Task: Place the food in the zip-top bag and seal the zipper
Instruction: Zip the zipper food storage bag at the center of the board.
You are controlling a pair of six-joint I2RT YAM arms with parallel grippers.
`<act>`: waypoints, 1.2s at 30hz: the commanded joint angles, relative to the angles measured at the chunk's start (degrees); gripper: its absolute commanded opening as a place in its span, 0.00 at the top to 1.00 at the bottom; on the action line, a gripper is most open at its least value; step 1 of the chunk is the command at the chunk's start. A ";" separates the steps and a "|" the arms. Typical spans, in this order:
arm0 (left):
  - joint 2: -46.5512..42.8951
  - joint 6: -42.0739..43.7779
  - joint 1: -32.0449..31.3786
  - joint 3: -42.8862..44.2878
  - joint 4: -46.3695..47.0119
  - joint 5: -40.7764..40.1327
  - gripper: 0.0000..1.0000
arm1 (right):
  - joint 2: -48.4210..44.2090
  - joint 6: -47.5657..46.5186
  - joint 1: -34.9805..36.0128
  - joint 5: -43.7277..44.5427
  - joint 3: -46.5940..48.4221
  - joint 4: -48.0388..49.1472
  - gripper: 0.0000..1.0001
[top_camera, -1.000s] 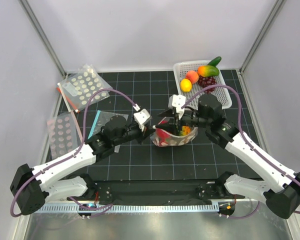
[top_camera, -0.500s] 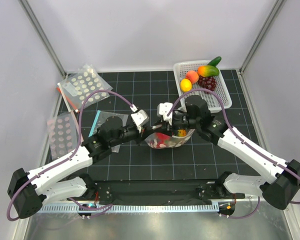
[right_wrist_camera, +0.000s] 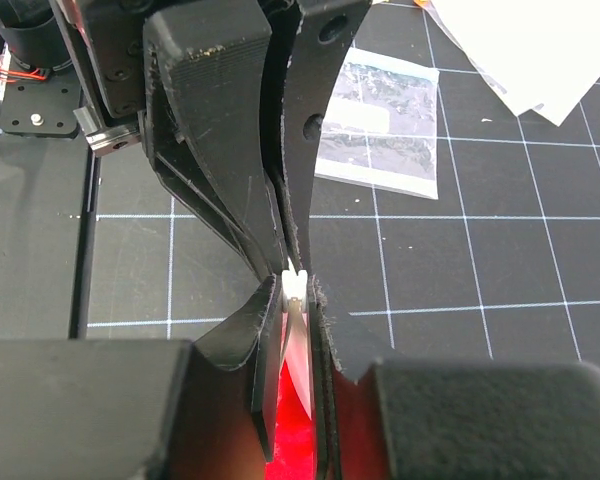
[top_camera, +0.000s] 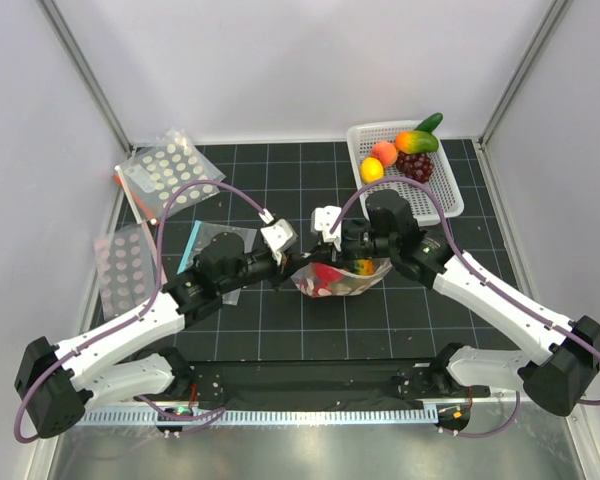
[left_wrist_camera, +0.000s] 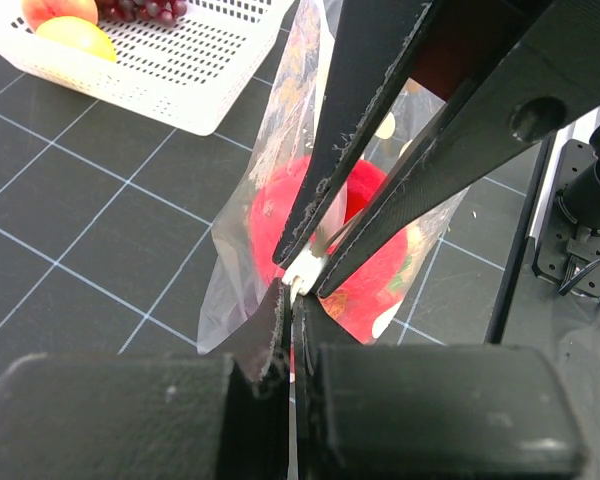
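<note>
Bag: the zip-top bag (top_camera: pixel 338 280) sits mid-desk (top_camera: pixel 280 320) between the arms, with the food (left_wrist_camera: pixel 265 215) inside it showing red through the film.
Left tool (left_wrist_camera: pixel 292 310): pressed together on the bag's mouth edge.
Right tool (right_wrist_camera: pixel 295 300): pinching the white zipper (right_wrist_camera: pixel 296 285), tip to tip with the left.
Seal risk: if the right tool slides along with too light a squeeze, stretches of the strip likely stay unpressed.
Pull risk: squeezing too hard could drag the bag from the left tool or tip it over.
Crowding risk: the tips stand so close that they may foul each other.

1. Zip-top bag (top_camera: pixel 335 281): clear, white dots; red fruit (left_wrist_camera: pixel 268 220) inside.
2. Mat (top_camera: pixel 280 322): black, pale grid.
3. Basket (top_camera: pixel 378 126), one o'clock: white, perforated.
4. Cables (top_camera: pixel 210 184): purple.
</note>
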 commanded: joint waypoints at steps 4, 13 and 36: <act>-1.07 -0.51 -0.25 -0.12 4.28 0.87 0.84 | -0.79 0.62 0.28 0.66 1.32 2.15 0.99; -0.45 -1.12 -0.25 -0.12 5.68 1.76 0.77 | -3.08 3.34 0.19 -1.89 -1.14 6.99 0.99; -4.14 -3.85 0.02 -4.17 9.03 -9.93 1.00 | -3.96 4.84 -0.25 2.32 -3.78 6.55 0.99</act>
